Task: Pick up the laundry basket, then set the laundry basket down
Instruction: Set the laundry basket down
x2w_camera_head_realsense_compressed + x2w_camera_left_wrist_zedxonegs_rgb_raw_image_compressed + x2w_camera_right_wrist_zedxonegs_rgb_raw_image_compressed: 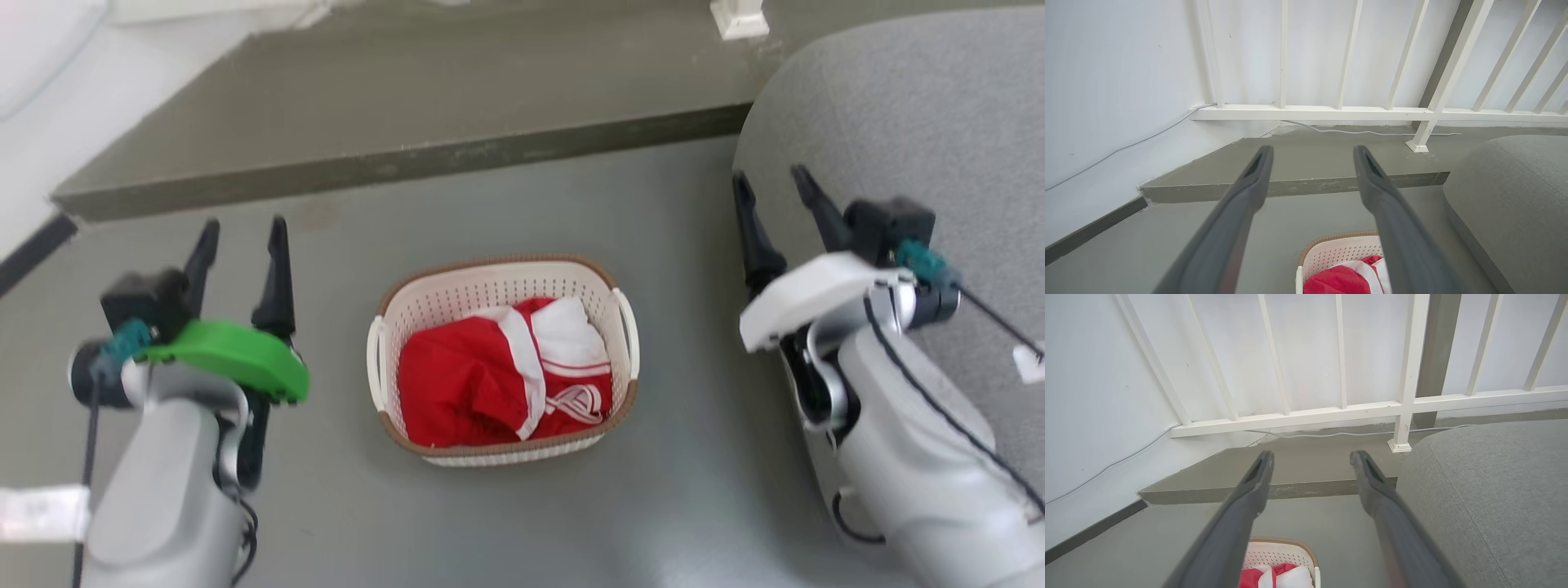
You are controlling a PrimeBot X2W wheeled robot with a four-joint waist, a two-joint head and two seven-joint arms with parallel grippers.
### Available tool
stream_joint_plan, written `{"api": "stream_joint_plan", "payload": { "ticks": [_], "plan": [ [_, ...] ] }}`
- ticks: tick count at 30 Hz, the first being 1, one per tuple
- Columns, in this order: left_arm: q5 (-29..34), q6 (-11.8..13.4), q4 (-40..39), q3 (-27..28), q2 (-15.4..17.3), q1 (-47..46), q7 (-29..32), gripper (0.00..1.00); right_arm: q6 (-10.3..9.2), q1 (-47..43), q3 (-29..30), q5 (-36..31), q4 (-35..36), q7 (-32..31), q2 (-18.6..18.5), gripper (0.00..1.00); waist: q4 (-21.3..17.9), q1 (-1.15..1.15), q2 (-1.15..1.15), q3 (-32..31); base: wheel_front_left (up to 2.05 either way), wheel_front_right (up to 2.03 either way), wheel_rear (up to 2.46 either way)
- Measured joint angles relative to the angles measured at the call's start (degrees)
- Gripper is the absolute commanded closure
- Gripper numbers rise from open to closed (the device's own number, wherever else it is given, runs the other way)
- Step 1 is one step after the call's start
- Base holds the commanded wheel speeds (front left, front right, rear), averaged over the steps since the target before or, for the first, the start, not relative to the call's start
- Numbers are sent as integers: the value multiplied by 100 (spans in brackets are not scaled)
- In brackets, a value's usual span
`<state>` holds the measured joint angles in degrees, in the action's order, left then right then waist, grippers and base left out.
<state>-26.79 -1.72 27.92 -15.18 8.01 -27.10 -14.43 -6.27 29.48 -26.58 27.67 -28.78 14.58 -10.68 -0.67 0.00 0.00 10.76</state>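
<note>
The laundry basket (482, 296) sits on the floor (694, 474), holding red-and-white cloth (465, 384) — left gripper (245, 224) and right gripper (769, 175) flank it, jaws wide.

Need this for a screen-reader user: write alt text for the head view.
A cream-white laundry basket with a brown rim sits on the grey floor, holding red-and-white clothing. The open, empty left pincer and right pincer flank it, and a grey cushion lies at the right.

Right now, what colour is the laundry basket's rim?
Brown, woven-look; the laundry basket shows best in head view.
</note>
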Motion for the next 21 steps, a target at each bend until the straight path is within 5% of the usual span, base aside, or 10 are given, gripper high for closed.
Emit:
{"api": "stream_joint_plan", "payload": {
  "ticks": [21],
  "plan": [
    [387, 408, -1204, -98, -188, 1847, 1, 0, -83, -1801, 489, -511, 946, 0, 21, 0, -18, 0, 0, -748, 0, 0, 0]
  ]
}}
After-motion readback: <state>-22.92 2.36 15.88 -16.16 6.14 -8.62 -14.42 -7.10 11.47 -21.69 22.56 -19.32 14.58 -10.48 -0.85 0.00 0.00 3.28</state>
